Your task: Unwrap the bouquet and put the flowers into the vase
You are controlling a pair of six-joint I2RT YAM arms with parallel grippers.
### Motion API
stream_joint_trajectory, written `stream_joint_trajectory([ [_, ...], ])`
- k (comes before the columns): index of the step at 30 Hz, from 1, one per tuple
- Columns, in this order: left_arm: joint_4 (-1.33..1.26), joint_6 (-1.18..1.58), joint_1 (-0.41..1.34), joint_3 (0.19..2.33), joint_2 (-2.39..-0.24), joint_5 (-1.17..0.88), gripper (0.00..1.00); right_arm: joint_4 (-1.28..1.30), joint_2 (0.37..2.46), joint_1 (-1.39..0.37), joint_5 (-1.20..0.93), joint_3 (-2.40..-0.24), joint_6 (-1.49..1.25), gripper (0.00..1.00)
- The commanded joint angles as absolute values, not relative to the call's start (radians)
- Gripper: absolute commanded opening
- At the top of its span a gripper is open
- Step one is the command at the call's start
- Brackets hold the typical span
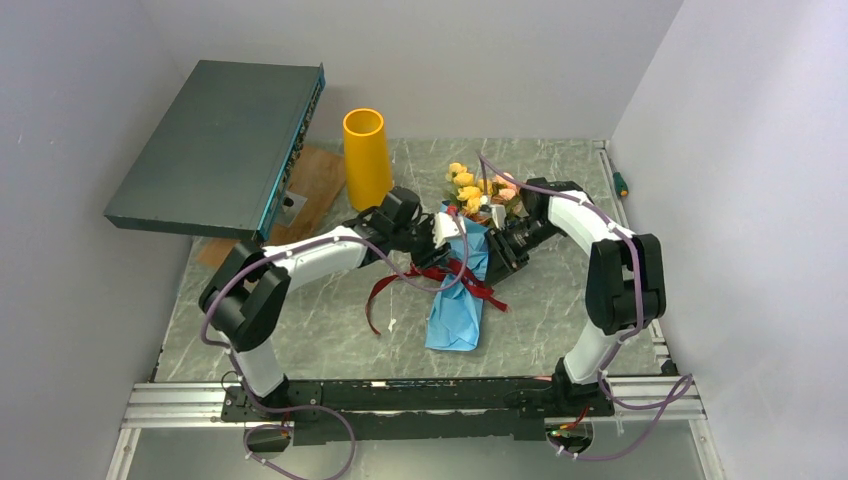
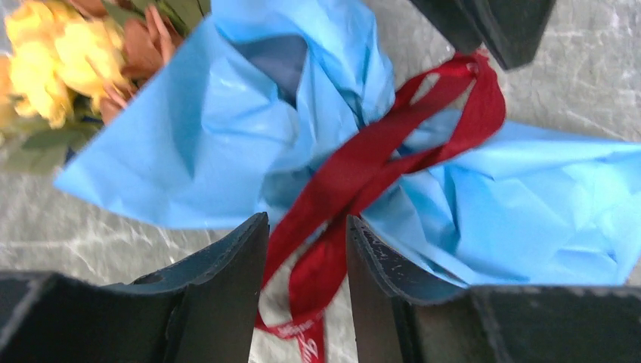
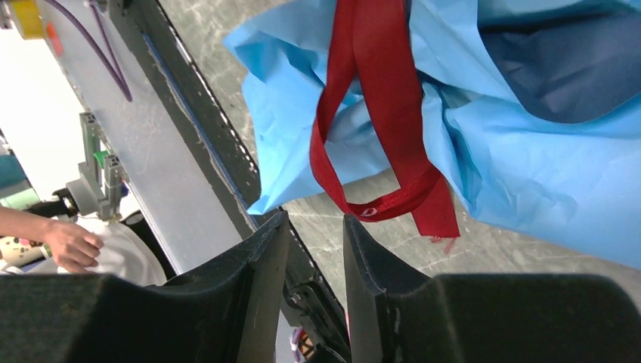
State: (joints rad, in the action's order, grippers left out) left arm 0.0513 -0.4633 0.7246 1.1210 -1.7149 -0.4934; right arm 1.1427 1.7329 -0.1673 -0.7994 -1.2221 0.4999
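One bouquet, one vase, one red ribbon, perhaps six roses.

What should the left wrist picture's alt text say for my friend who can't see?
A dark red ribbon crosses crinkled blue paper and runs between the two black fingers of the left tool, which stand apart. Yellow and peach roses peek out at the top left, over a grey marble table.
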Motion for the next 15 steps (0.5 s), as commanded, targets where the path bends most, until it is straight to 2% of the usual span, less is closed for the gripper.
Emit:
stream_joint_trajectory([
  [1, 0.066, -0.532, 0.738, 1.247, -1.791, -0.587, 0.48, 1.153, 1.691, -0.164, -0.865, -1.271, 0.474, 0.36],
  [7, 0.089, -0.585, 0.763, 1.267, -1.869, -0.535, 0.49, 1.164, 1.696, -0.140, -0.872, -1.286, 0.469, 0.36],
  [11, 0.112, -0.565, 0.763, 1.295, -1.881, -0.510, 0.43, 1.170, 1.696, -0.128, -0.869, -1.285, 0.476, 0.37],
  [15, 0.138, -0.567, 0.767, 1.298, -1.881, -0.527, 0.44, 1.167, 1.705, -0.126, -0.871, -1.290, 0.475, 0.37],
])
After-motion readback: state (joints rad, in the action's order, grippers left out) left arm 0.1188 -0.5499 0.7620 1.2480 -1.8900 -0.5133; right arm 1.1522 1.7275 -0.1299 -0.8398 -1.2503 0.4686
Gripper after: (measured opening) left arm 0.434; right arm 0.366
